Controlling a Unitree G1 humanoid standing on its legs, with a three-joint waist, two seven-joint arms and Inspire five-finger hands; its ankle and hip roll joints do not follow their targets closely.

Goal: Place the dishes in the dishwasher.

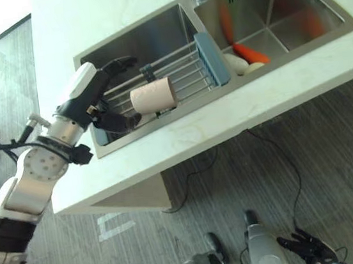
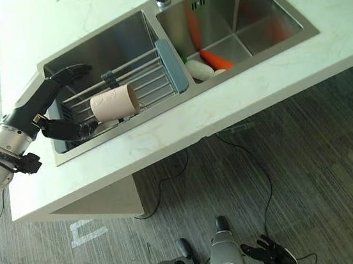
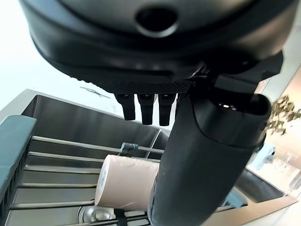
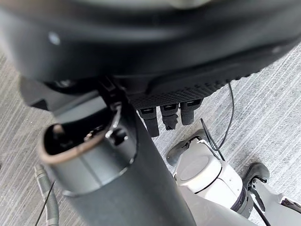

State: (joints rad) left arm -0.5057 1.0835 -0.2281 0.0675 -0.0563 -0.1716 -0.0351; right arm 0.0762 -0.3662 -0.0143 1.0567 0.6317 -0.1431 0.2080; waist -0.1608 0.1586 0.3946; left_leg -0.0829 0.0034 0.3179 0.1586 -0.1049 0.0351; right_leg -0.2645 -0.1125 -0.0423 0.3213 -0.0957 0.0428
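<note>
I had the left hand [image 1: 104,92] spread open, holding nothing, around the pink cup [image 1: 153,96] lying on the sink rack [image 1: 185,73] (at its nine o'clock); closing off-centre could roll it away; right hand [image 2: 266,251] hung relaxed, empty.

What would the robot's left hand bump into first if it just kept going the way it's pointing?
Most likely the pink cup. It lies on its side on the wire rack across the left sink basin, right in front of the open left hand, between the thumb and the fingers. Depth is hard to judge.
</note>
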